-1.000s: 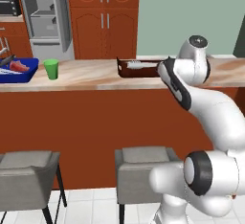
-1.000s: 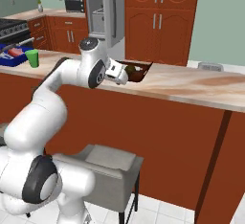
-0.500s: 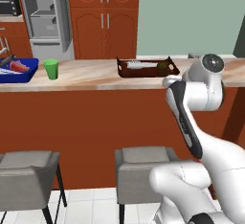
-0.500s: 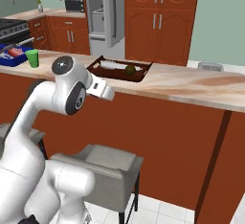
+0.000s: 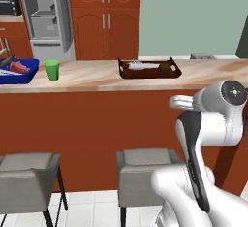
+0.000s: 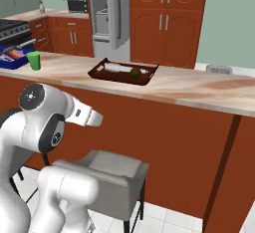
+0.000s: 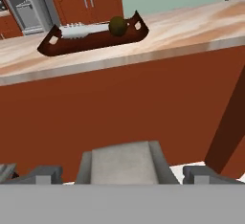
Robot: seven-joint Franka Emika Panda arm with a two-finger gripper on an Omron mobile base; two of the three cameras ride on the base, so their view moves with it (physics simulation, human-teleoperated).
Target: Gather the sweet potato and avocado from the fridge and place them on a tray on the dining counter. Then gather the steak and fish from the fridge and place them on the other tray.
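The dark brown tray point(image 5: 149, 69) point(image 7: 91, 40) sits on the dining counter point(image 5: 92, 79). In it are the round dark green avocado point(image 7: 117, 26) point(image 5: 165, 67) and a long silvery-white thing point(image 7: 83, 29). The sweet potato is hidden from me. At the counter's left end, the bright blue other tray point(image 5: 22, 74) holds the red-pink steak point(image 5: 19, 67). The fridge point(image 5: 46, 12) stands open behind the counter. My gripper point(image 7: 127, 176) is open and empty, low in front of the counter and well short of the brown tray. Its fingertips point(image 7: 48, 174) are spread wide.
A green cup point(image 5: 51, 70) stands on the counter next to the blue tray. Two grey stools point(image 5: 145, 170) point(image 5: 26, 172) stand against the counter's red-brown front, one right under my hand. Wooden cabinets point(image 5: 104, 17) line the back wall.
My arm has drawn back from the brown tray and folded down in front of the counter. The gripper stays open and the trays have not moved.
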